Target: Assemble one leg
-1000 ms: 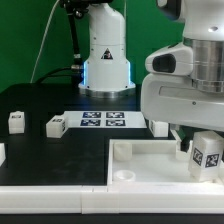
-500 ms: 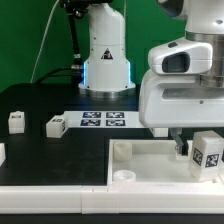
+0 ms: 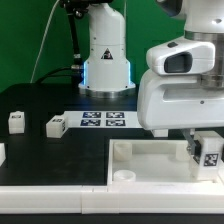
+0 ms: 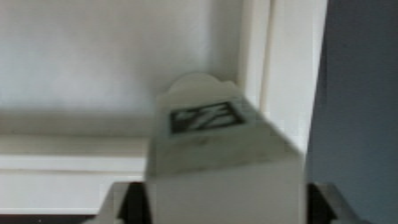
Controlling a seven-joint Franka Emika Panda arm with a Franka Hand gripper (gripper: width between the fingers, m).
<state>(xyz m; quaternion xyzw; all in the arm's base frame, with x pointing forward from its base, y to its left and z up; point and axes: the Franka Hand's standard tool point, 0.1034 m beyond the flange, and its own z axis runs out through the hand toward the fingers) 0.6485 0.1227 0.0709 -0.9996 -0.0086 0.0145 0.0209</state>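
My gripper (image 3: 205, 148) is shut on a white leg (image 3: 210, 151) with a black-and-white tag, held over the right part of the large white tray-like piece (image 3: 150, 158). In the wrist view the leg (image 4: 217, 150) fills the space between my jaws and points toward the tray's corner (image 4: 228, 78), close to its raised rim. Two more legs (image 3: 56, 126) (image 3: 16, 121) lie on the black table at the exterior view's left. Another leg (image 3: 2, 153) shows partly at the left edge.
The marker board (image 3: 103, 120) lies flat on the table behind the tray. The robot's white base (image 3: 105, 50) stands at the back. A round socket (image 3: 124, 173) sits in the tray's near left corner.
My gripper has turned in place near the tray's right corner, and its jaws have closed in on the leg. The other legs have not moved.
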